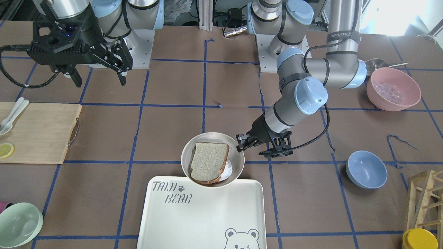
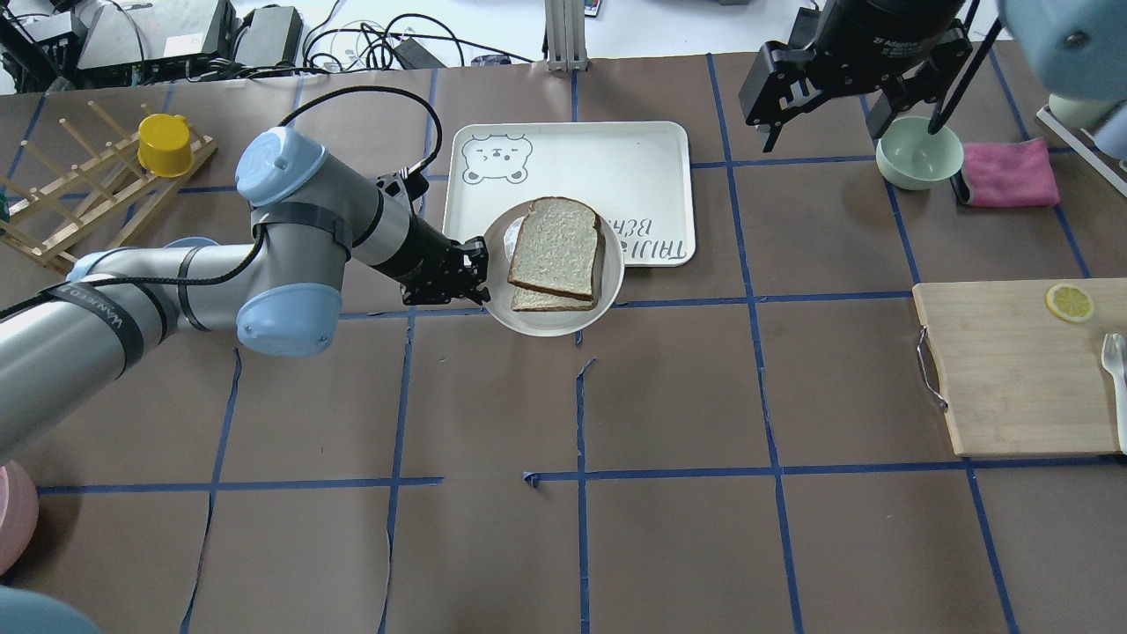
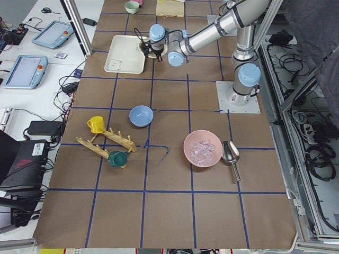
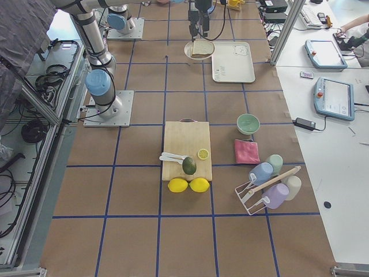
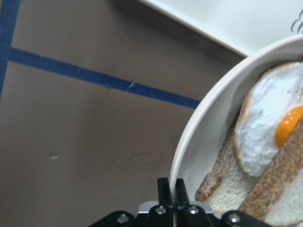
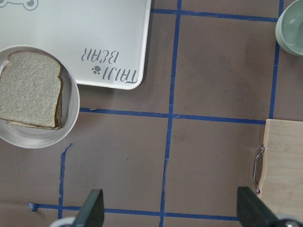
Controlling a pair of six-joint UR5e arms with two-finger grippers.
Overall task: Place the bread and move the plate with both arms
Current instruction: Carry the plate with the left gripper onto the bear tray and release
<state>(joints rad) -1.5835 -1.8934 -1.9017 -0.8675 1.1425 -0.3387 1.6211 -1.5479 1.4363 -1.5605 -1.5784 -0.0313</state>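
Left gripper (image 5: 171, 191) fingers nearly together, pinching plate (image 2: 548, 328) rim at its near edge. Bread (image 2: 556, 246) tops stack in plate, straight ahead of fingertips. Tray (image 2: 616, 150) just beyond, plate overlapping its edge. Right gripper (image 1: 100, 80) fingers wide apart, empty, well beyond plate's opposite rim. Left gripper much nearer.
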